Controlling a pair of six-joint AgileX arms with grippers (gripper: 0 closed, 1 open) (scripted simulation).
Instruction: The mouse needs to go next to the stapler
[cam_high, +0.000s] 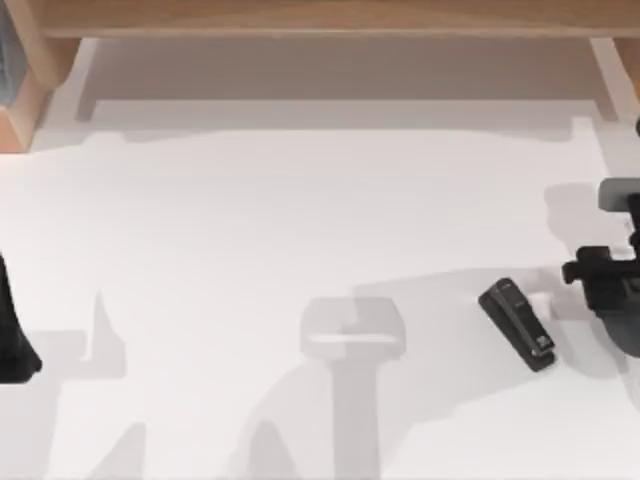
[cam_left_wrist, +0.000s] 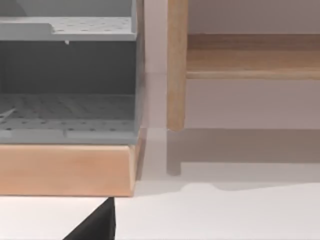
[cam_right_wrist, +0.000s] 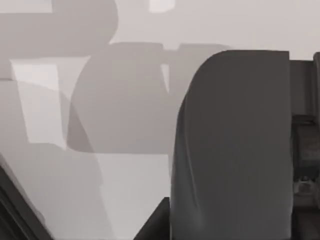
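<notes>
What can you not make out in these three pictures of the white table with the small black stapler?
1. Top view: the right gripper, next to the small black stapler with a silvery metal tip, is cut off by the right edge.
2. Top view: the left arm, parked, is cut off by the left edge.
3. Right wrist view: the dark grey rounded shape is very close and cut off by the frame. Whether it is the mouse cannot be told.

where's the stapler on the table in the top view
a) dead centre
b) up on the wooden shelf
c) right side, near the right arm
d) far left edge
c: in the top view the stapler lies slanted on the white table toward the right side, just left of the right claw.
</notes>
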